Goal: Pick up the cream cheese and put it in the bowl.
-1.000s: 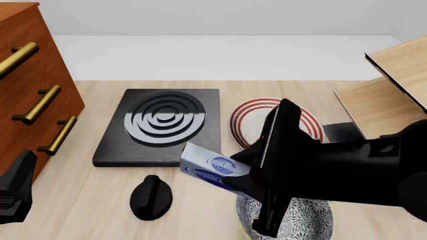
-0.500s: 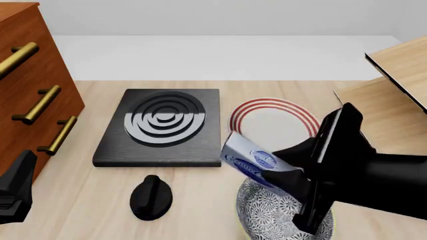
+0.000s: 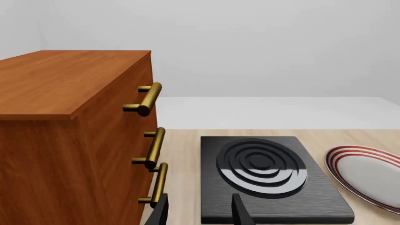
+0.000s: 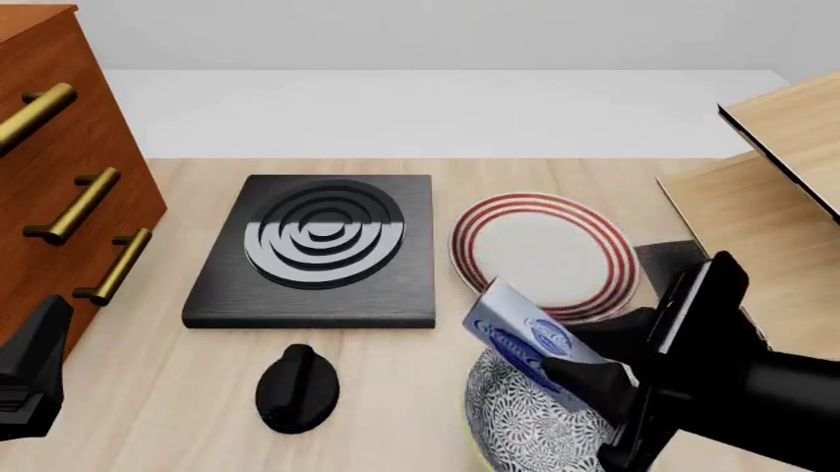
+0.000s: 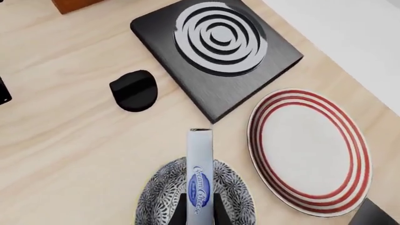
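One right hand (image 4: 607, 379) grips cream cheese (image 4: 522, 336) — above bowl (image 4: 525, 418) rim.

The only lettering is on the cream cheese box (image 5: 200, 176): a blue oval logo with white script that seems to read "Cream Cheese", though it is blurred. In the front view its oval logos (image 4: 545, 337) are too small to read.

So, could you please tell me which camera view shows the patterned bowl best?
The right wrist view: it looks down into the bowl, showing the upper half of the rim and the cream cheese above it. The front view cuts it off at the frame's bottom, partly behind the right arm. The left wrist view misses it entirely.
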You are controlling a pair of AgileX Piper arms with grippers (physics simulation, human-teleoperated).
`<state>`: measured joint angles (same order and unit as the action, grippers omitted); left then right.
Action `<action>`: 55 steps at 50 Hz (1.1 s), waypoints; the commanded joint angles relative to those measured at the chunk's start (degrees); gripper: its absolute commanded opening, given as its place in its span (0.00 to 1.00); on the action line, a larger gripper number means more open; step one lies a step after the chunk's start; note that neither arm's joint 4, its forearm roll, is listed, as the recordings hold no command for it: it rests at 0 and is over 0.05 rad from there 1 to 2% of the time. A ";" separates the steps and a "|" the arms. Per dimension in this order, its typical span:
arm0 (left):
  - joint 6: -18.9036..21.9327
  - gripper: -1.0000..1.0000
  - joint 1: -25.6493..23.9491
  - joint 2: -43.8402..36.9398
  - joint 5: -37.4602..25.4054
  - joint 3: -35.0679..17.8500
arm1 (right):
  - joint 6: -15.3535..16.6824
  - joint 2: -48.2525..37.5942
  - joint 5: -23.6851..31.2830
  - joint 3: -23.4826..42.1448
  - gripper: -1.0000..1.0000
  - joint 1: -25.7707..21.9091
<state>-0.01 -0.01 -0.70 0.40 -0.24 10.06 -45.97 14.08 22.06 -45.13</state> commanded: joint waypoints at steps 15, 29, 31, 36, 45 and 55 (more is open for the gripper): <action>0.00 1.00 0.00 0.00 0.00 0.00 | -3.13 -1.94 -7.18 -5.33 0.00 1.44; 0.00 1.00 0.00 0.00 0.00 0.00 | -4.59 -3.88 -12.04 -8.87 0.00 2.45; 0.00 1.00 0.00 0.00 0.00 0.00 | -4.73 -4.11 -12.82 -9.53 0.00 2.44; 0.00 1.00 0.00 0.00 0.00 0.00 | -5.14 -4.01 -13.46 -10.31 0.00 2.54; 0.00 1.00 0.00 0.00 0.00 0.00 | -5.46 -3.65 -13.96 -11.17 0.00 2.58; 0.00 1.00 0.00 0.00 0.00 0.00 | -5.85 -4.24 -15.28 -12.01 0.00 2.61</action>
<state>-0.01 -0.01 -0.70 0.40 -0.24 5.24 -50.00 0.17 10.68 -42.62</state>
